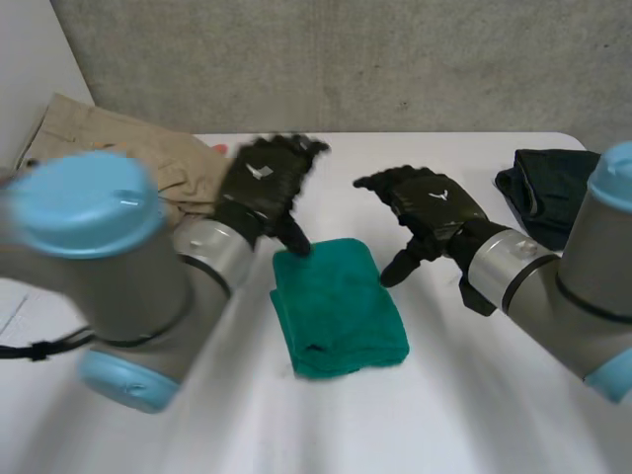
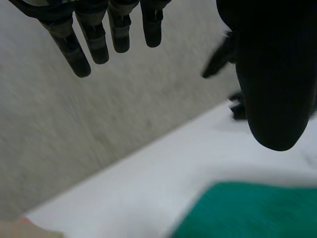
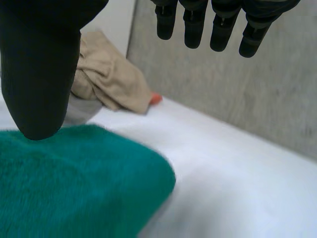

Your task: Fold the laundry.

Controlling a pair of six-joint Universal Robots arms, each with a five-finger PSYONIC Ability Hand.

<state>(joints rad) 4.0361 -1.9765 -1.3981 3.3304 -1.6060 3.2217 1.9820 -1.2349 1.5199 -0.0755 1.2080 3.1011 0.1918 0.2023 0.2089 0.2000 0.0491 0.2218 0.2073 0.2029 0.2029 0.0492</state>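
A green towel (image 1: 338, 308) lies folded into a thick rectangle in the middle of the white table (image 1: 474, 415). My left hand (image 1: 265, 186) hovers above the towel's far left corner, fingers straight, holding nothing. My right hand (image 1: 425, 212) hangs just right of the towel's far right corner, open and empty. Beneath my left hand (image 2: 99, 34) in the left wrist view lies the green towel (image 2: 252, 210). In the right wrist view the thumb of my right hand (image 3: 39, 74) stands over the green towel (image 3: 74, 183) without touching it.
A beige garment (image 1: 128, 148) lies crumpled at the table's far left, also the beige garment (image 3: 106, 77) with something orange beside it. A dark garment (image 1: 548, 188) sits at the far right. A grey wall (image 1: 395, 59) runs behind the table.
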